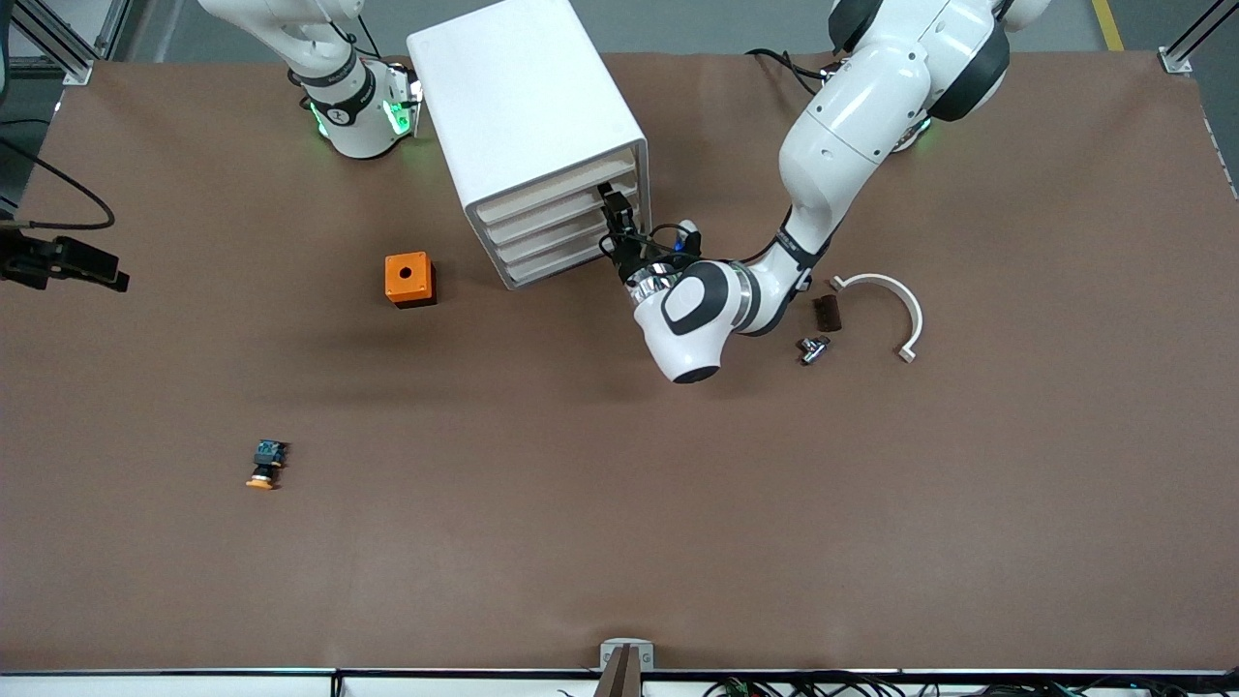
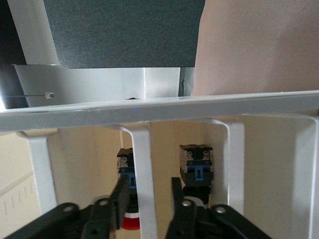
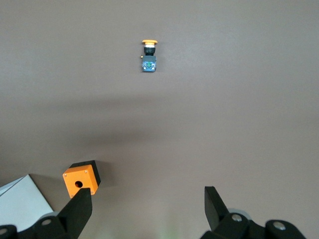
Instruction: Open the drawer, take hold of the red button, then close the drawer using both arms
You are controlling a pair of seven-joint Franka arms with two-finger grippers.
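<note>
A white cabinet [image 1: 523,106] with several stacked drawers stands at the robots' side of the table. My left gripper [image 1: 618,218] is at the front of an upper drawer [image 1: 566,208]. In the left wrist view the left gripper [image 2: 148,199] is open, its fingers [image 2: 119,199] astride an upright white handle bar [image 2: 144,164]. One finger is against the bar and a gap shows at the other. Past the bar lies the red-capped button [image 2: 130,222], with a second dark pushbutton [image 2: 196,167] beside it. My right gripper [image 3: 148,209] hangs open and empty high over the table.
An orange box with a hole [image 1: 409,279] sits beside the cabinet toward the right arm's end. A yellow-orange-capped button [image 1: 265,466] lies nearer the front camera. Toward the left arm's end lie a white curved bracket [image 1: 895,300], a small brown block [image 1: 827,313] and a metal piece [image 1: 813,348].
</note>
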